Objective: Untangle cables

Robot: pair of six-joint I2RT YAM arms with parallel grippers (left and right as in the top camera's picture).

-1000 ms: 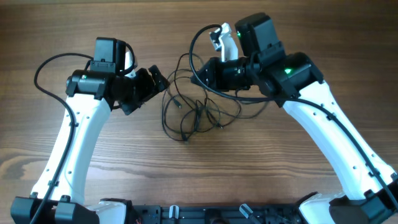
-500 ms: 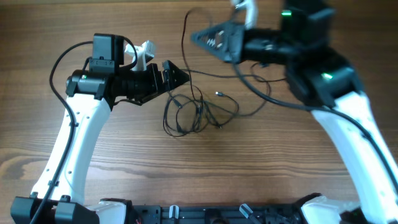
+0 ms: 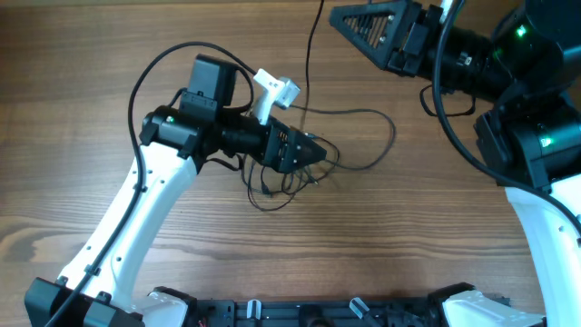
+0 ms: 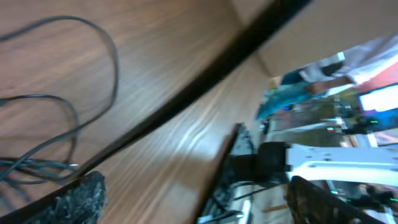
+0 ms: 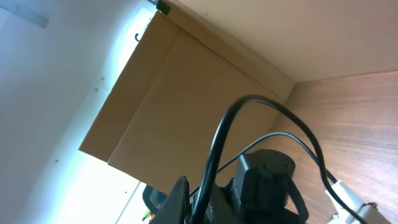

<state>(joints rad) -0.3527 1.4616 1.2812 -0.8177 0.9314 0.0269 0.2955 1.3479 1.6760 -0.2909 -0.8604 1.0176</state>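
Note:
The cables (image 3: pixel 272 186) lie as a loose black tangle on the wooden table, mid-frame. One strand (image 3: pixel 310 54) rises from the tangle toward the top edge, near my right gripper (image 3: pixel 338 14), which is lifted high at the upper right. The right wrist view shows that gripper (image 5: pixel 198 204) shut on a black cable (image 5: pixel 219 140) that arcs up and to the right. My left gripper (image 3: pixel 318 151) is held well above the tangle's upper right part. Its jaws (image 4: pixel 199 202) stand wide apart with only table between them. Thin cable loops (image 4: pixel 74 118) lie to their left, and a blurred dark strand (image 4: pixel 186 99) crosses diagonally in front.
A long cable loop (image 3: pixel 377 136) trails right of the tangle. The table's front edge carries the arm bases (image 3: pixel 300 313). A cardboard-coloured wall (image 5: pixel 186 93) rises behind the table in the right wrist view.
My right arm has swung up and to the right with a cable, pulling a strand out of the pile. The left arm has moved right, over the tangle, jaws staying wide.

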